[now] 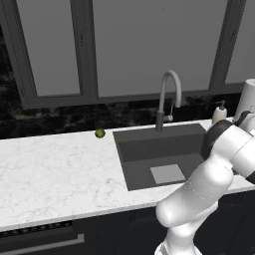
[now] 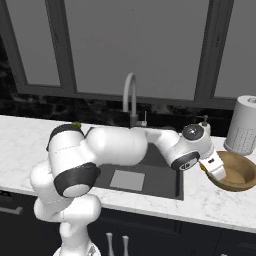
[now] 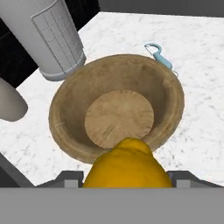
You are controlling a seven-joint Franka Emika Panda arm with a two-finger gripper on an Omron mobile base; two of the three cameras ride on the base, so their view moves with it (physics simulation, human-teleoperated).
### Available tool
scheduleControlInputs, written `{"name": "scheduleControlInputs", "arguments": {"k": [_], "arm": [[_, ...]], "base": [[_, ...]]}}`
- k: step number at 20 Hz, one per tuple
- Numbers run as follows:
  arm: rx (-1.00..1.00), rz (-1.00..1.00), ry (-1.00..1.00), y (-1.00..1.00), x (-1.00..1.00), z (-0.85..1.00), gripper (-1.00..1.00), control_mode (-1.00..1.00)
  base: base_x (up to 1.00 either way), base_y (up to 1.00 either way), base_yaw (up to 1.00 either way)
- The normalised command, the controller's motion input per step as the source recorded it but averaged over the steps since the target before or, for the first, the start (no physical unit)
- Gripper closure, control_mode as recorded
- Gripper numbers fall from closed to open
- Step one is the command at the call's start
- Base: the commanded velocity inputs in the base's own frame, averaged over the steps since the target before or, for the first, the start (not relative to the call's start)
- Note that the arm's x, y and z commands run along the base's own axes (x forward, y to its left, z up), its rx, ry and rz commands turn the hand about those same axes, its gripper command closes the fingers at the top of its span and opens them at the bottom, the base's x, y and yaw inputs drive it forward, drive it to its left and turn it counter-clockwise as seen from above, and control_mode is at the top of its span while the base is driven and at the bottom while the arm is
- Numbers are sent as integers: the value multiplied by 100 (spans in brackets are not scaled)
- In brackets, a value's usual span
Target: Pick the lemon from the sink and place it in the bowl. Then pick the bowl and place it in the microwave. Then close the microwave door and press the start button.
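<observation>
With the lemon pinched in the hand over the near rim of the bowl, not its middle, it could be dropped onto the rim and bounced onto the bench if released here.

The white arm rises from the near edge of the counter, bends at a dark elbow joint and reaches out horizontally to the right. Its wrist turns downward at the far right end, hand angled down and to the right. The gripper is clamped on the lemon between its two fingertips.
</observation>
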Motion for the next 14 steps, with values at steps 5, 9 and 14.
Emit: {"name": "scheduleControlInputs", "arguments": {"k": [5,9,14], "arm": [[5,0,0,-40,14,-13,100,-100],[10,0,0,-34,8,-30,100,-100],[11,0,0,-39,6,-16,100,-100]], "base": [[0,0,0],[0,0,0],[0,0,0]]}}
